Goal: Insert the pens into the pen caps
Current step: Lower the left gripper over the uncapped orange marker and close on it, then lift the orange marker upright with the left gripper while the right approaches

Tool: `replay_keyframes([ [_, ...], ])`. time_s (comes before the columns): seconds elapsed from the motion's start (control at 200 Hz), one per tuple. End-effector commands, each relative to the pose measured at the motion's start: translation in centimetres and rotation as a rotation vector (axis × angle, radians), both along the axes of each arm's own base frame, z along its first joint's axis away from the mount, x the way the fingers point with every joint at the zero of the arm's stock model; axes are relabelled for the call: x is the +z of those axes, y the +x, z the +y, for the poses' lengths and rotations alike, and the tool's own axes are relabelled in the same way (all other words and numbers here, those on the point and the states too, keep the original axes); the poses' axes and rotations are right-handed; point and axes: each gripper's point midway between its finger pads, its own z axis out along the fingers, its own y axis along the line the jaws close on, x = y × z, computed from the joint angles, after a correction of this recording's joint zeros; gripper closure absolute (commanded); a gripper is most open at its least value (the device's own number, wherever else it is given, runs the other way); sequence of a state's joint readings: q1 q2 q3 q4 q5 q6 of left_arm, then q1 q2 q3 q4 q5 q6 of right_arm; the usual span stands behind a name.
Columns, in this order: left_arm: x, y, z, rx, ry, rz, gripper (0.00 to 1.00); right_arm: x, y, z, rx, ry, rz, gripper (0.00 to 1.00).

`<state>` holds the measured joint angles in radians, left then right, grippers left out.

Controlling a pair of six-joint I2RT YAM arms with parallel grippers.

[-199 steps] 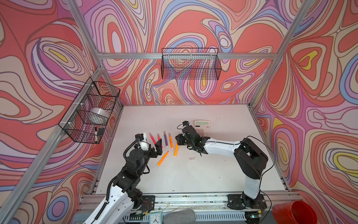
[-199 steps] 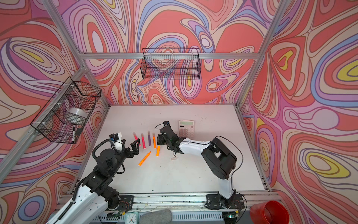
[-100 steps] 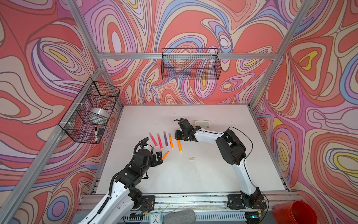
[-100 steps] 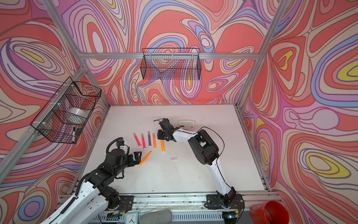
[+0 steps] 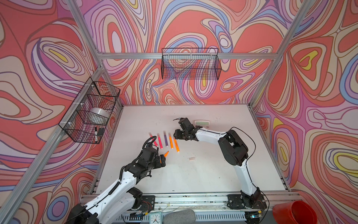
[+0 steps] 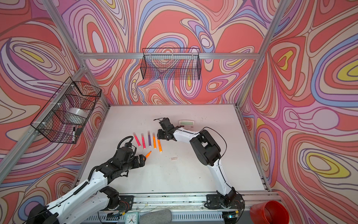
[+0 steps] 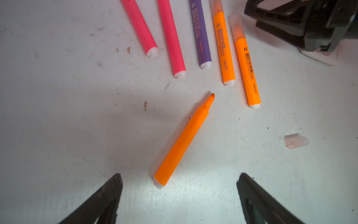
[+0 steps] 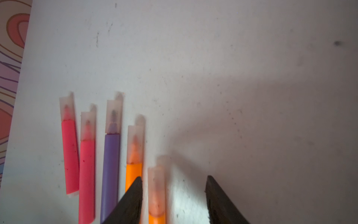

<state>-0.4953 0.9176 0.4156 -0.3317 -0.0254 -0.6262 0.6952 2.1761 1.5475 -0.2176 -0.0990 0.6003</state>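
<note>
Five capped pens lie in a row: two pink, a purple, and two orange. Pale pen caps cover their tips. My right gripper is open over the last orange pen, whose cap lies between the fingers, close to one finger. An uncapped orange pen lies on the table with its tip toward the row. My left gripper is open just behind its back end. In both top views that gripper hides most of this pen. One loose cap lies apart.
A calculator lies behind the right gripper. A wire basket on the left wall holds a tape roll and a black-and-white marker. Another basket hangs on the back wall. A red cup stands outside the front right corner.
My right gripper laid the capped orange pen at the end of the row and opened. My left gripper moved down toward the uncapped orange pen.
</note>
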Motion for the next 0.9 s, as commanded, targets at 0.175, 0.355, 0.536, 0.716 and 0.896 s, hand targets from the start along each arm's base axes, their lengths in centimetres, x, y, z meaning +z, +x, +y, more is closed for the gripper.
replay_keyframes([
  [0.175, -1.4, 2.2, -2.1, -0.047, 0.112, 0.020, 0.12, 5.3, -2.7, -3.5, -0.057, 0.037, -0.083, 0.44],
  [0.355, -1.6, 3.3, -3.3, -0.076, 0.195, 0.029, 0.25, 6.4, -4.6, -5.6, -0.090, 0.049, -0.102, 0.44],
  [0.536, -3.2, 2.9, -3.4, -0.112, 0.266, 0.094, 0.41, 7.6, -5.5, -6.5, -0.103, 0.068, -0.122, 0.44],
  [0.716, -4.1, 2.6, -3.2, -0.112, 0.314, 0.125, 0.40, 7.9, -5.8, -6.7, -0.105, 0.079, -0.123, 0.44],
  [0.896, -4.6, 2.2, -3.4, -0.128, 0.330, 0.141, 0.62, 7.8, -6.0, -6.9, -0.109, 0.082, -0.120, 0.45],
])
